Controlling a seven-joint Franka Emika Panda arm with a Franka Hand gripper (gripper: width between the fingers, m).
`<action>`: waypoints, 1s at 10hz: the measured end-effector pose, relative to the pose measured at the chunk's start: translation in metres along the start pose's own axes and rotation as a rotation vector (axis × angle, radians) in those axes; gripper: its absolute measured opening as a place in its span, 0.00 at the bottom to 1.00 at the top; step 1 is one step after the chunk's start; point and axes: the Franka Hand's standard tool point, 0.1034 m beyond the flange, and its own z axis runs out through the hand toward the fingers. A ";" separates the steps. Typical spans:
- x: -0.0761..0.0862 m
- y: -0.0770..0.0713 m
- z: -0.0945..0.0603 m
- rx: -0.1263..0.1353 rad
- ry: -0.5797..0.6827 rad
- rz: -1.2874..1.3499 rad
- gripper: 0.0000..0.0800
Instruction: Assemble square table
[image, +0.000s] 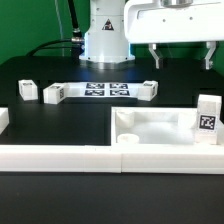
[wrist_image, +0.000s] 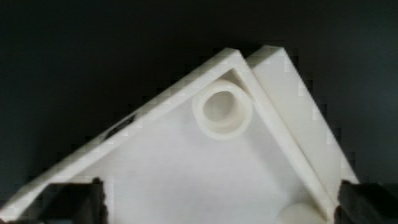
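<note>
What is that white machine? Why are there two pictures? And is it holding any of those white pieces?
The white machine is a robot arm. At its end hangs a claw with two fingers. One picture comes from a camera standing off the arm that sees the whole black table. The other comes from a camera on the arm's wrist, looking past the claw. On the table lie a white square table top, small leg blocks with black-and-white tags, a flat marker board and long white rails. The wrist picture shows a corner of the table top with a round hole. The claw is open and holds nothing.
</note>
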 end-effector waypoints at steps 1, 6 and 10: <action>0.000 0.000 0.000 0.000 0.000 -0.025 0.81; -0.046 0.077 0.020 -0.040 -0.277 -0.069 0.81; -0.048 0.090 0.020 -0.080 -0.570 -0.046 0.81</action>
